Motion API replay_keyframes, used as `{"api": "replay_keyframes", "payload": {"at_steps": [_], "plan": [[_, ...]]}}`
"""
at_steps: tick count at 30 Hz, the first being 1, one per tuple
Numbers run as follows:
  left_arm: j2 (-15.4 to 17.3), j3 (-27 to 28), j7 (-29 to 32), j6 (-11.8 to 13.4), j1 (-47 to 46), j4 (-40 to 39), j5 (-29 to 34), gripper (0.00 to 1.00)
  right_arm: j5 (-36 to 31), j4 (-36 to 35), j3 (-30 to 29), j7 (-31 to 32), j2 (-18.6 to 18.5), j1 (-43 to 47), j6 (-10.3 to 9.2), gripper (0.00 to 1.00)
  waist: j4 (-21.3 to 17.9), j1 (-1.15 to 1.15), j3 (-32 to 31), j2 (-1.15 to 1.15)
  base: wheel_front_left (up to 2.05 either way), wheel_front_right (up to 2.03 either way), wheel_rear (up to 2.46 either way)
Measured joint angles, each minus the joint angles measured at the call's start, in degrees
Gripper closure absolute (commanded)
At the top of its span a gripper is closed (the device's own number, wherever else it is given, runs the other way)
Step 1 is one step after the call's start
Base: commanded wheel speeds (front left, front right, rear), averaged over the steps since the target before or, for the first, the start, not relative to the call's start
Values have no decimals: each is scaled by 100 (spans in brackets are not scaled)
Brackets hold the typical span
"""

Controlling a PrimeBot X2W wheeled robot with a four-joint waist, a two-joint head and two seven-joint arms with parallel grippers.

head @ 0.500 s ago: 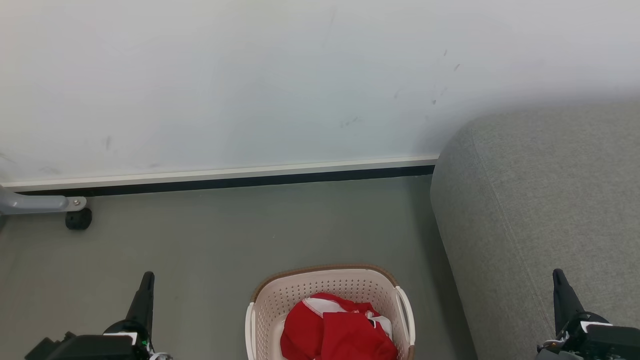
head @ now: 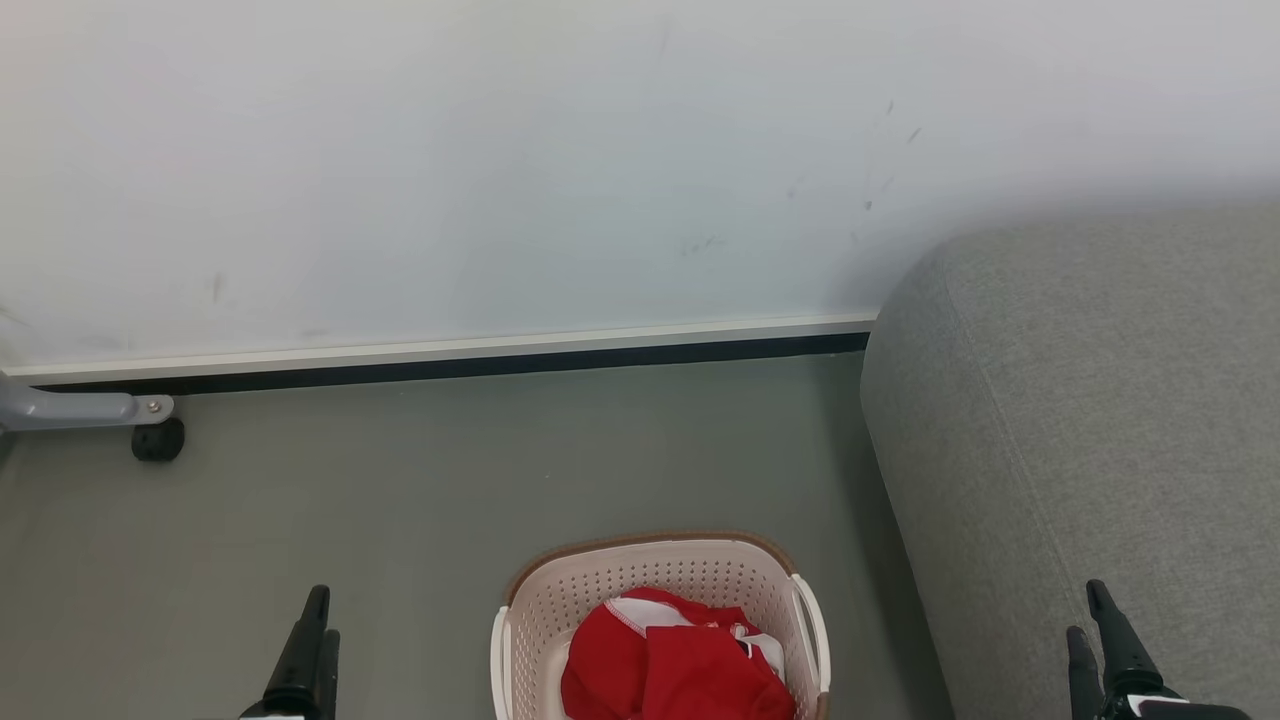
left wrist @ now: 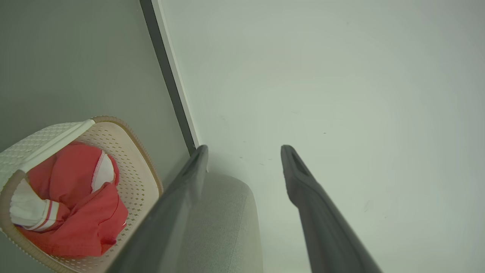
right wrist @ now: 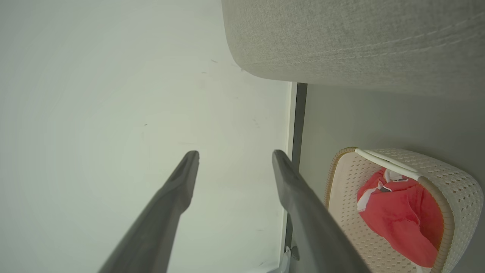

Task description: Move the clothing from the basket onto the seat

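Red fabric garments (head: 680, 670) in laundry basket (head: 655, 580) | we judged them light, limp; pinch top fold | left gripper (head: 324, 612) and right gripper (head: 1084, 607) stood spread, empty.

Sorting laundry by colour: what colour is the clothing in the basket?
Red clothing with white trim; left wrist view shows it best.

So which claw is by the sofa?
The right claw, seen against the grey sofa. The left claw is over the floor, on the basket's other side.

wall (head: 500, 150): scuffed white | skirting (head: 450, 350): white over black | floor (head: 450, 460): plain grey
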Motion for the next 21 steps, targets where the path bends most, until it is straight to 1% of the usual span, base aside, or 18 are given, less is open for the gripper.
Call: {"api": "replay_keyframes", "payload": {"at_steps": [5,10,14,21], "plan": [[0,-93,-75,0,1,-45,71,0,-60,-36,80,-97,-1,5,-19,0,2,0,-22,0,0,0,0],[1,-126,-183,52,2,-120,297,0,-224,-105,141,-176,-3,13,-53,0,2,0,-41,0,0,0,0],[2,-182,-259,101,2,-205,469,0,-443,-171,210,-269,-3,16,-149,0,3,0,-56,0,0,0,0],[5,-292,-374,215,2,-369,1017,0,-961,-303,355,-392,-7,32,-302,0,2,0,-81,0,0,0,0]]}}
